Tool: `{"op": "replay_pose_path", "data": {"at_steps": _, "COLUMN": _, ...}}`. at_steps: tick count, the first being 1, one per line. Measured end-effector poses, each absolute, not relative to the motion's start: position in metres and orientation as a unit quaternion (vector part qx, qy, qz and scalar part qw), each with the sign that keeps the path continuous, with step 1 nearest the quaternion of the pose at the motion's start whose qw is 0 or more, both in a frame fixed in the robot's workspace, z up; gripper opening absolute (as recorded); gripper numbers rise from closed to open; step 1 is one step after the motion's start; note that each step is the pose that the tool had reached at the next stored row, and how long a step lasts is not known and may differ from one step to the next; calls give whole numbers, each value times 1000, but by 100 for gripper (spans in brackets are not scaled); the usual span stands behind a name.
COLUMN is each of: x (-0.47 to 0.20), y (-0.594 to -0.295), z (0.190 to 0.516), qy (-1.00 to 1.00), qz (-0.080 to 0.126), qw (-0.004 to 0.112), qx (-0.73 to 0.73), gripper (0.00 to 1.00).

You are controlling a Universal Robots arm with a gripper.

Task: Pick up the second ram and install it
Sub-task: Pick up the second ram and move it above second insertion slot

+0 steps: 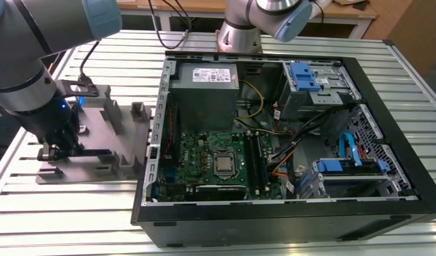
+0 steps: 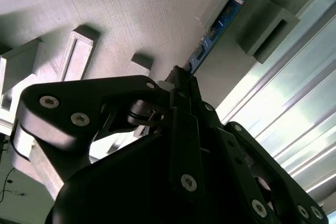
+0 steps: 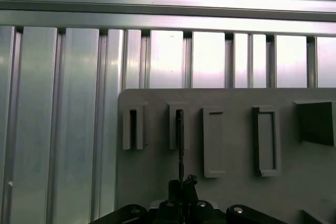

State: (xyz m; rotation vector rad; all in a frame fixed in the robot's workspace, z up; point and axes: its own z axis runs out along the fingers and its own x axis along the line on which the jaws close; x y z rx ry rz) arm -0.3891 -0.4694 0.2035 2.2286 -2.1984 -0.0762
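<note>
Right now my gripper [image 2: 181,81] looks clamped on the ram [image 2: 210,38], which stands on edge in the fixture [image 2: 131,9] slot; light, stiff, fragile, I judge; best held by its long edges, off the chips.

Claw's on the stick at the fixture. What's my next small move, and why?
Probably a slow, straight lift off the grey fixture. In the second wrist view the claw looks shut on the second ram, whose far end sits in a slotted block; tilting might jam it.
</note>
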Motion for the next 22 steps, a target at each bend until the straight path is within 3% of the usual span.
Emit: {"op": "replay_pose_path", "data": {"at_steps": 22, "x": -389, "y": -469, "z": 237, "qy": -702, "qz": -24, "qw": 5, "qx": 712, "gripper": 14}}
